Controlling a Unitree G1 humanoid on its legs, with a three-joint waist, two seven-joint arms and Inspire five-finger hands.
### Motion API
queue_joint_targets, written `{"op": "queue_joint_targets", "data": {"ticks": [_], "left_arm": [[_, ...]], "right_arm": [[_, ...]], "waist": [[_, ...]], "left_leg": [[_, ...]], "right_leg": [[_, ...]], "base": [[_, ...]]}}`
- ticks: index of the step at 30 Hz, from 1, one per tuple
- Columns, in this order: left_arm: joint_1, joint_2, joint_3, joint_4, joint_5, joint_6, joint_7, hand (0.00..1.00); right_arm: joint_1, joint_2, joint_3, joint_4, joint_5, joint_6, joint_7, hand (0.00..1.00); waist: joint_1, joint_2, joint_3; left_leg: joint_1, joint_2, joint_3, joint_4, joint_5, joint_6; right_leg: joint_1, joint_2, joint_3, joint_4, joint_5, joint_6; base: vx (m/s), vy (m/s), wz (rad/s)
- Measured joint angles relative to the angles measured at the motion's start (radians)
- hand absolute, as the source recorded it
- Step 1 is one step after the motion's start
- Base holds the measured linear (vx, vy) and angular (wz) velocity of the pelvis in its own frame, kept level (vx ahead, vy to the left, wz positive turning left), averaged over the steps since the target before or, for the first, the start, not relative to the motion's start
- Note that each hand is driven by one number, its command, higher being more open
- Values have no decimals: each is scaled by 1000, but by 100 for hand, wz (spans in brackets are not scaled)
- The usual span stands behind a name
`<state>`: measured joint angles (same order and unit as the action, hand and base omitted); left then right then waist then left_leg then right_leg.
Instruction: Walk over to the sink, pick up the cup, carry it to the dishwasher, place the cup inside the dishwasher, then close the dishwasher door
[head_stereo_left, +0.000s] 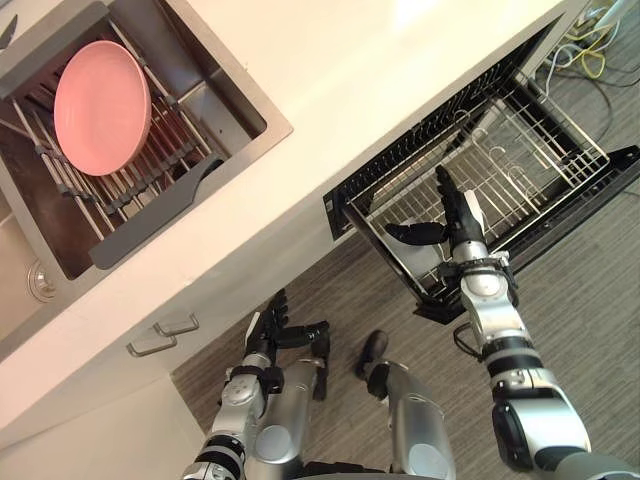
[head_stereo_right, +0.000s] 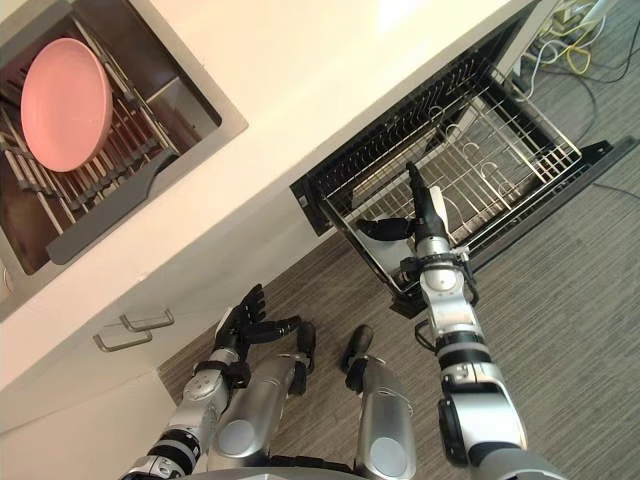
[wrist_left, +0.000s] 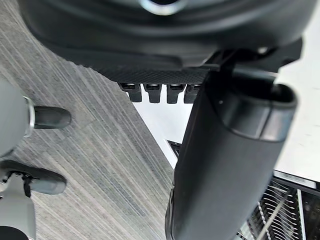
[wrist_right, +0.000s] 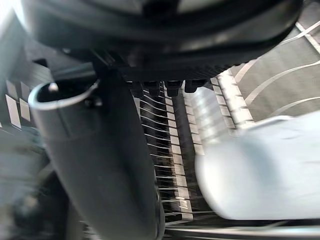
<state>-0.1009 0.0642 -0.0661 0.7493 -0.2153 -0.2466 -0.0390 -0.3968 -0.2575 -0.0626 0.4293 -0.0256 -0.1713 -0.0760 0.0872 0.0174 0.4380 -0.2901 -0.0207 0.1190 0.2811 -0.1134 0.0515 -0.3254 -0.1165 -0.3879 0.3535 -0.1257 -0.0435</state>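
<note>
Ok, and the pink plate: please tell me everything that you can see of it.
The plate is round, plain pink and smooth, with a low raised rim. It may be plastic or glazed ceramic; I cannot tell which. No marks or chips show on it. It stands tilted on its edge among the thin bars of a grey rack, which sits inside the steel sink. Its face is turned up toward the camera. Only the rack touches it.
</note>
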Motion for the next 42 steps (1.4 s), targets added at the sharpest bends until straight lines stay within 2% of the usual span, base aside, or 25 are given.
{"op": "queue_joint_targets", "data": {"ticks": [1,3,6,10,14,17,20,25,26,28,30,32,33,35,36,37,38,40,42], "left_arm": [[6,3,0,0,0,1,2,100],[44,22,-1,4,0,10,11,100],[85,36,-3,30,11,29,13,100],[153,36,-2,50,44,35,20,100],[206,43,0,83,59,21,40,100],[257,52,0,91,59,7,42,100],[266,50,6,102,50,-1,50,100],[270,42,31,124,48,-44,48,100],[271,37,41,128,44,-56,46,100],[274,33,43,134,37,-68,46,100],[275,34,43,147,21,-84,35,100],[277,36,44,151,5,-87,28,100],[278,35,54,152,-1,-85,16,100],[278,31,53,158,1,-85,1,100],[280,23,53,169,1,-81,-11,100],[283,15,58,169,-1,-75,-12,100],[285,9,62,168,-4,-71,-11,100],[298,12,69,159,-21,-70,-13,100],[301,19,70,156,-20,-68,-21,100]], "right_arm": [[24,13,0,-27,9,-9,-2,100],[127,69,0,-119,56,-29,0,100],[262,107,1,-180,91,-46,14,100],[385,134,2,-211,104,-76,31,100],[493,159,11,-320,103,-143,74,100],[528,175,10,-374,101,-201,95,100],[534,191,10,-383,99,-225,114,100],[570,203,34,-385,99,-227,178,100],[580,206,36,-385,99,-227,203,100],[598,205,43,-395,99,-227,229,100],[625,204,51,-417,100,-230,261,100],[643,199,51,-431,101,-245,281,100],[646,191,46,-451,101,-246,288,100],[646,182,32,-477,101,-248,282,100],[642,158,10,-501,101,-249,258,100],[637,144,-1,-511,101,-249,245,100],[631,140,-2,-513,101,-249,242,100],[603,142,15,-514,100,-249,241,100],[602,145,41,-514,97,-249,231,100]], "waist": [[-4,-7,-4],[-20,-47,-34],[-33,-80,-74],[-49,-66,-128],[-57,-35,-196],[-61,-32,-237],[-64,-33,-249],[-66,-32,-250],[-66,-29,-248],[-66,-18,-242],[-69,-4,-235],[-75,-5,-238],[-79,-10,-242],[-92,-11,-243],[-102,2,-251],[-99,12,-257],[-90,17,-262],[-62,22,-274],[-59,16,-285]], "left_leg": [[10,0,0,-6,0,0],[48,3,2,-42,5,-4],[92,1,3,-71,14,-12],[156,-5,13,-101,14,-13],[235,-10,26,-151,14,-14],[296,-12,26,-184,14,-14],[334,-14,23,-196,14,-14],[373,-14,16,-183,7,-23],[368,-11,16,-147,-7,-32],[357,1,16,-79,-43,-20],[350,16,14,-1,-88,-11],[353,17,25,-13,-106,-11],[354,48,127,-30,-133,-20],[349,87,237,-26,-130,-28],[337,124,314,-19,-106,-43],[328,120,310,-26,-75,-37],[324,112,304,-26,-69,-30],[315,77,298,-15,-92,-2],[318,45,281,-20,-114,13]], "right_leg": [[10,3,1,-11,2,2],[52,20,5,-64,18,4],[108,33,7,-120,36,15],[181,40,19,-180,53,34],[260,54,33,-248,75,47],[316,58,34,-273,77,51],[355,60,31,-284,78,53],[403,59,27,-283,78,53],[410,57,27,-271,73,50],[421,59,25,-240,54,45],[425,54,16,-170,9,41],[424,41,-10,-148,-11,45],[425,18,-41,-155,-7,53],[428,-6,-90,-161,-6,60],[433,-27,-150,-154,-19,78],[430,-42,-172,-137,-30,85],[423,-54,-174,-121,-39,90],[392,-113,-173,-33,-79,119],[379,-158,-177,44,-98,145]], "base": [[63,45,-8],[83,43,-9],[114,40,-6],[97,59,-11],[78,43,-13],[32,21,-2],[0,0,0],[-36,8,2],[-48,-2,1],[-76,-7,3],[-97,5,11],[-87,4,38],[-95,-1,55],[-72,15,96],[-47,50,139],[-22,81,116],[20,123,47],[65,172,21],[128,150,34]]}}
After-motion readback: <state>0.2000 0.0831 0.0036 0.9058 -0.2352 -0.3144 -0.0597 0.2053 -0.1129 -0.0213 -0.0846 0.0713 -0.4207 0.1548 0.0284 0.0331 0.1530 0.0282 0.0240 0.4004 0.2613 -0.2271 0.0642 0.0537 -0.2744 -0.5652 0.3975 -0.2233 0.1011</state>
